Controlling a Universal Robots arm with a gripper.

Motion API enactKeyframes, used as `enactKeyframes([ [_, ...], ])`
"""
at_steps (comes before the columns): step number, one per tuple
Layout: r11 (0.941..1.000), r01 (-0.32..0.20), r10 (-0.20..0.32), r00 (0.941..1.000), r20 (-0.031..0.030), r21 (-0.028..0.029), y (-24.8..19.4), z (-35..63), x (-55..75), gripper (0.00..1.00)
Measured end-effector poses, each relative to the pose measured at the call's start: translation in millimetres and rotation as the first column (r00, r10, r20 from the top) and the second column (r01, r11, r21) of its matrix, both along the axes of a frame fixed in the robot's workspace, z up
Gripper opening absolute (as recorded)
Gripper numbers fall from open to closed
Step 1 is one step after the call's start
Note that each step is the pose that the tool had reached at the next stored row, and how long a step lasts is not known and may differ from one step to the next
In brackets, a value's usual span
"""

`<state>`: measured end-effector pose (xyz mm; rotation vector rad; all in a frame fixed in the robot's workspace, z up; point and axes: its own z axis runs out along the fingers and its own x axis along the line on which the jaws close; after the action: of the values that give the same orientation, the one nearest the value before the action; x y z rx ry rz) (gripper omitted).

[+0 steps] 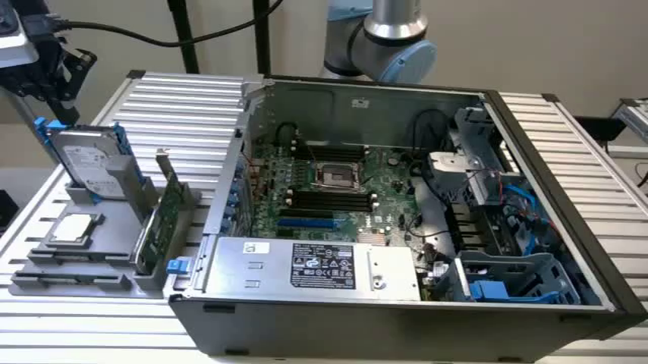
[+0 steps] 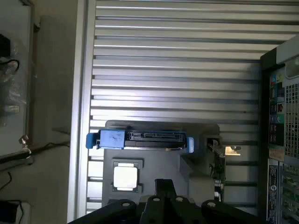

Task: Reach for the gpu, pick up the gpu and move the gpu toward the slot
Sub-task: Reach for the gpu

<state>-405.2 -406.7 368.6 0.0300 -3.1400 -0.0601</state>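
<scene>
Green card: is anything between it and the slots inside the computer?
Only the computer case's side wall, rising between the green card, upright in its grey holder, and the board's slots.

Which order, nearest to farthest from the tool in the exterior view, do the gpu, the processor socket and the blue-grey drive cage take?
1. The gpu, standing on edge at the exterior view's left, on the same side as the tool.
2. The processor socket, in the middle of the open case.
3. The blue-grey drive cage, in the case's corner at the exterior view's right.
</scene>
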Motion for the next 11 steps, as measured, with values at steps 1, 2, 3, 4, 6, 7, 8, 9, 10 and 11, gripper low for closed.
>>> enactKeyframes([
  [1, 1.0000, 0.000, 0.000, 1.0000, 0.0000, 0.0000, 0.0, 0.0, 0.0, 0.11],
  [2, 1.0000, 0.000, 0.000, 1.0000, 0.0000, 0.0000, 0.0, 0.0, 0.0, 0.11],
  [3, 1.0000, 0.000, 0.000, 1.0000, -0.0001, 0.0000, 0.0, 0.0, 0.0, 0.11],
  [4, 1.0000, 0.000, 0.000, 1.0000, -0.0001, -0.0001, 0.0, 0.0, 0.0, 0.11],
  [6, 1.0000, 0.000, 0.000, 1.0000, 0.0000, 0.0000, 0.0, 0.0, 0.0, 0.11],
  [7, 1.0000, 0.000, 0.000, 1.0000, 0.0000, 0.0000, 0.0, 0.0, 0.0, 0.11],
  [8, 1.0000, 0.000, 0.000, 1.0000, 0.0000, 0.0000, 0.0, 0.0, 0.0, 0.11],
  [9, 1.0000, 0.000, 0.000, 1.0000, 0.0000, 0.0000, 0.0, 0.0, 0.0, 0.11],
  [10, 1.0000, 0.000, 0.000, 1.0000, 0.0000, 0.0000, 0.0, 0.0, 0.0, 0.11],
  [11, 1.0000, 0.000, 0.000, 1.0000, 0.0000, 0.0000, 0.0, 0.0, 0.0, 0.11],
])
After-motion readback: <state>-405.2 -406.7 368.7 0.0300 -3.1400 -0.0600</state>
